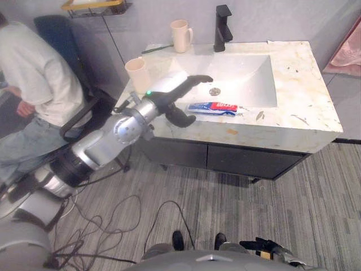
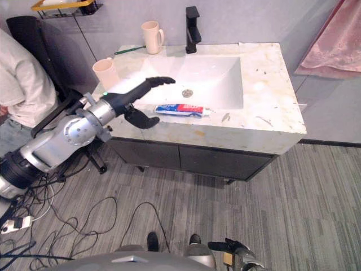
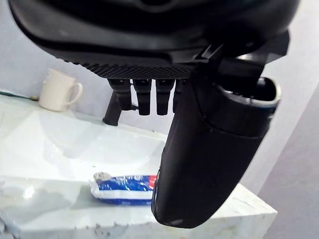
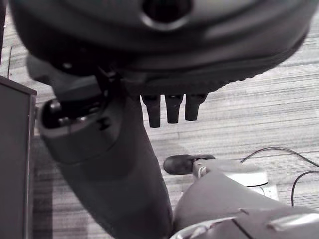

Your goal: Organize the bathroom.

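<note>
The left hand (image 1: 181, 97) is stretched out over the front left part of the marble counter (image 1: 307, 96). Its fingers are straight and spread away from the thumb, and it holds nothing. The thumb hangs down near the front edge.

Just beside the thumb lies a toothpaste tube (image 1: 217, 108). It is flat and soft looking, blue, red and white, and it rests on the strip of counter between the sink and the front edge. The hand is not touching it.

The white sink (image 1: 240, 79) is smooth and shaped like a slanted box. A tall black faucet (image 1: 221, 27) stands behind it. A cream mug (image 1: 181, 35) with a handle stands at the back left, with a thin green toothbrush (image 1: 157, 49) lying next to it. A cup (image 1: 137, 71) with no handle stands by the left edge, near the arm.

The right side of the counter is wide and open.

The right hand (image 4: 172, 107) hangs low over the striped grey floor (image 4: 259, 114), fingers straight, holding nothing.

A person (image 1: 34, 84) sits in a chair to the left.
</note>
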Tool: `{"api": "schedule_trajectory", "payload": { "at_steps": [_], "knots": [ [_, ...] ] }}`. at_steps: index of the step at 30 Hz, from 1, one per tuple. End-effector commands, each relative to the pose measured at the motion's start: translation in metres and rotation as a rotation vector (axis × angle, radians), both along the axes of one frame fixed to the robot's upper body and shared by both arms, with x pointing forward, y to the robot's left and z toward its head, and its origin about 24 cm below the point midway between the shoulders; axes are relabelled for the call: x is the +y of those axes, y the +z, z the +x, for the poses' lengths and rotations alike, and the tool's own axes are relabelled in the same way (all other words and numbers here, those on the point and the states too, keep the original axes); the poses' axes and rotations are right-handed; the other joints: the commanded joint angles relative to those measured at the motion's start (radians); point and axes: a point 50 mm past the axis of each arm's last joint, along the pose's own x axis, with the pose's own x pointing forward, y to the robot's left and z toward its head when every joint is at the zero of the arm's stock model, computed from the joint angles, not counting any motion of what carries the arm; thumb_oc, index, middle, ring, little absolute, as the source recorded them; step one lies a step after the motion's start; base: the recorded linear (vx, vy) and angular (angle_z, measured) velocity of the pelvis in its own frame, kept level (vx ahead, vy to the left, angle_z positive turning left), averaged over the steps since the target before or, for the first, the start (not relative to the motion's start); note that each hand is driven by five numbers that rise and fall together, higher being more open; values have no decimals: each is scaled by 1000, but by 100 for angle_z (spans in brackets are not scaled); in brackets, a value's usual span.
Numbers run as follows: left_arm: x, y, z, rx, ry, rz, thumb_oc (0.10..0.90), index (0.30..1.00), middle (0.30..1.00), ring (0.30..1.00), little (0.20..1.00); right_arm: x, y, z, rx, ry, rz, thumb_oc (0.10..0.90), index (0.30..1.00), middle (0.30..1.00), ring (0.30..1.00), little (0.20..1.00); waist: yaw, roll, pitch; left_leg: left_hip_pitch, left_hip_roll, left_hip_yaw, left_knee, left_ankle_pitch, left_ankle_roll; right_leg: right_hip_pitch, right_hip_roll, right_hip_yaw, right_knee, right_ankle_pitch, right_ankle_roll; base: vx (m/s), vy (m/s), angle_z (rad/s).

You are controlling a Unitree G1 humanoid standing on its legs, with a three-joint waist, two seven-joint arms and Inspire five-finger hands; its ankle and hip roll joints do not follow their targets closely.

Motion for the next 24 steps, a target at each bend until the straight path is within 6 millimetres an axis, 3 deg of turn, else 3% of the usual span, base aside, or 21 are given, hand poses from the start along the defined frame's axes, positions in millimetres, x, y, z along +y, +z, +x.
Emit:
{"api": "schedule_trajectory", "payload": {
  "at_steps": [1,2,4,7,12,20,24],
  "knots": [
    [14,59,6,-210,41,19,800,900,900,900,900,9,-6,-17,68,61,31,800,900,900,900,900,-23,-5,-42,6,-53,13,35,-54,8,-151,-22,17,355,-39,77,39,-30,-27],
    [13,58,7,-198,41,22,800,900,900,900,900,10,-5,-16,66,63,31,800,900,900,900,900,-26,-6,-39,12,-53,11,32,-56,7,-154,-27,15,349,-38,78,86,-73,-8],
    [6,54,12,-146,40,40,800,900,900,900,900,11,-6,-14,68,81,33,800,900,900,900,900,-39,-7,-35,37,-52,8,23,-65,-6,-135,-41,-1,204,-32,74,111,-98,11],
    [-2,41,17,-87,47,59,800,900,900,900,900,13,-6,-15,72,71,35,800,900,900,900,900,-64,-15,-32,35,-60,6,40,-80,-3,-112,-8,67,109,-20,65,104,-113,21],
    [2,13,23,26,85,60,800,900,900,900,900,10,-6,-20,106,73,33,800,900,900,900,900,-45,-29,-60,38,-60,7,17,-77,-6,-29,4,47,-36,10,53,71,-85,21],
    [14,-26,30,264,148,70,800,900,900,900,900,9,-7,-26,135,94,28,800,900,900,900,900,-49,-23,-86,33,-68,3,8,-83,-8,10,16,40,-95,7,42,31,-39,-3],
    [15,-28,31,267,160,69,800,900,900,900,900,11,-7,-25,137,107,30,800,900,900,900,900,-50,-18,-91,32,-69,2,10,-84,-13,16,16,33,-102,4,39,6,-28,-4]
  ]
}}
